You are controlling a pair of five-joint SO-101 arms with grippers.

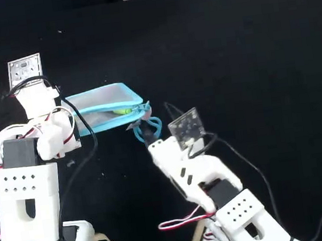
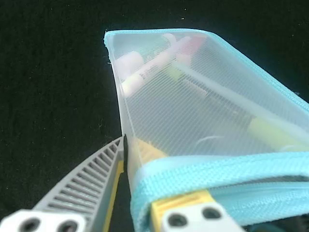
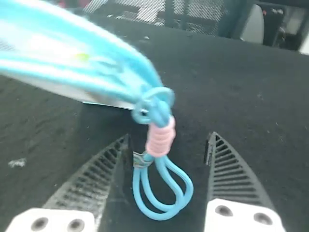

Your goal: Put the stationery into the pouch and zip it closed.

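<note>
In the high view the left gripper [image 1: 78,123] is clamped on the near end of the pouch [image 1: 103,101], a see-through bag with light blue trim that stretches away from its fingers across the black table [image 1: 247,57]. A green piece of the stationery [image 1: 121,110] shows through the pouch's side, closer to the far end than to that gripper. The right gripper [image 1: 148,132] sits just at the pouch's far end, with the blue zip cord [image 1: 155,124] lying right beside its tip. In the left wrist view the pouch runs straight out from the gripper, its trimmed edge pinched between the grey ribbed finger [image 2: 87,188] and the yellow-backed one. Several pens and markers lie inside, most of them well out from the fingers toward the far corner, and one yellow item sits well off to the right. The zip band crosses just in front of the gripper. In the right wrist view the fingers [image 3: 101,179] stand well apart, holding nothing. The looped zip cord hangs between them, nearer to one finger, and I cannot tell if it touches. A pink wrap [image 3: 161,137] binds the cord midway between the fingertips, and the pouch's end lies just beyond them.
</note>
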